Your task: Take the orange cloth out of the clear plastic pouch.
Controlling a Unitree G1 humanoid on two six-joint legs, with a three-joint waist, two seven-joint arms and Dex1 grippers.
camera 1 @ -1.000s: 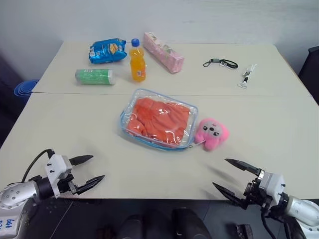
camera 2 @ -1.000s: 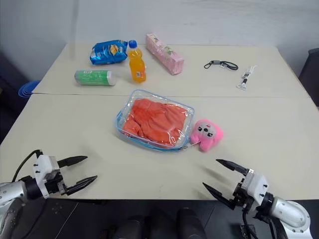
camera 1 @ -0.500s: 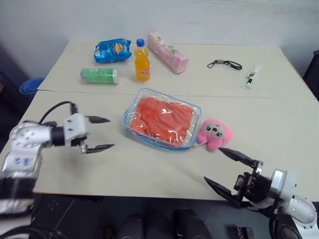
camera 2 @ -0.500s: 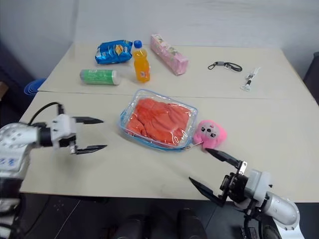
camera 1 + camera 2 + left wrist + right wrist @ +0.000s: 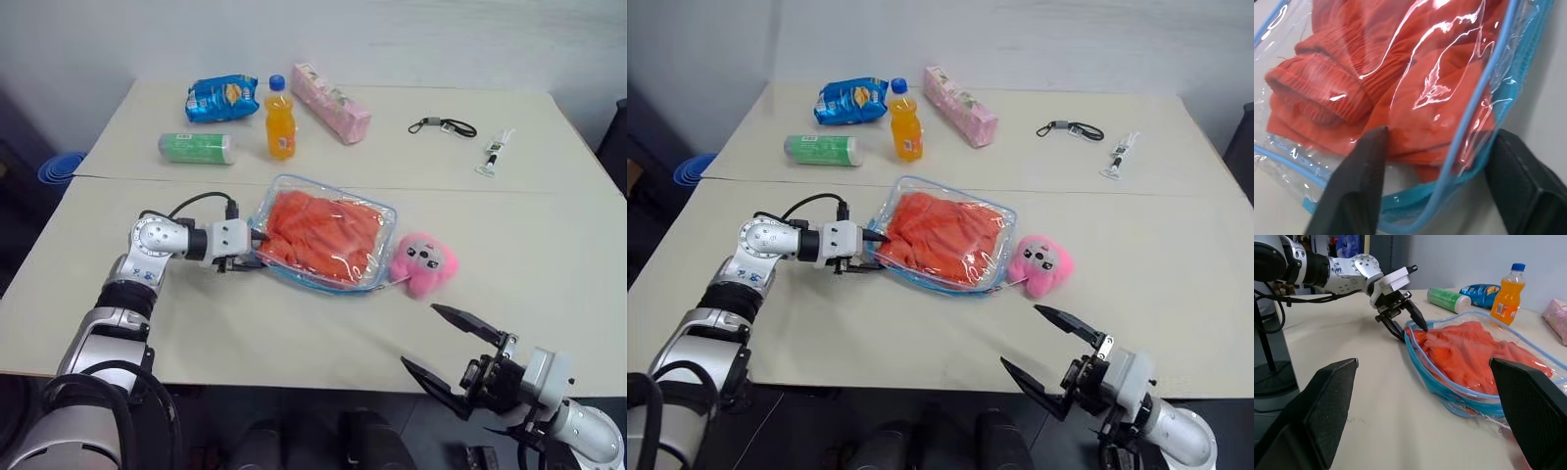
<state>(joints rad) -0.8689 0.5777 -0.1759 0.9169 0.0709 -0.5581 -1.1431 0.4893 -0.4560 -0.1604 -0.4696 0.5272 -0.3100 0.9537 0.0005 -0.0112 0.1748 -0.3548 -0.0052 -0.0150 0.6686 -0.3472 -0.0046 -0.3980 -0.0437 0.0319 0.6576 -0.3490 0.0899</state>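
1. Beyond the left claw, a green can (image 5: 195, 148) lay on its side on the table (image 5: 549, 284).
2. Farther off stood an orange bottle (image 5: 279, 120), with a blue snack bag (image 5: 217, 97) and pink box (image 5: 327, 103) behind.
3. A black strap (image 5: 443, 125) lay well away.

Left gripper (image 5: 872, 251) fingertips at pouch (image 5: 994, 257) corner — grip unclear, bottle (image 5: 279, 122) label unreadable

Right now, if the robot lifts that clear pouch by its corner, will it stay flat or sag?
Probably sag: the clear pouch is thin, creased film that bulges around the folded orange cloth. Its glossy skin may slip between the left gripper fingers straddling its corner. The plush charm would likely drag along.
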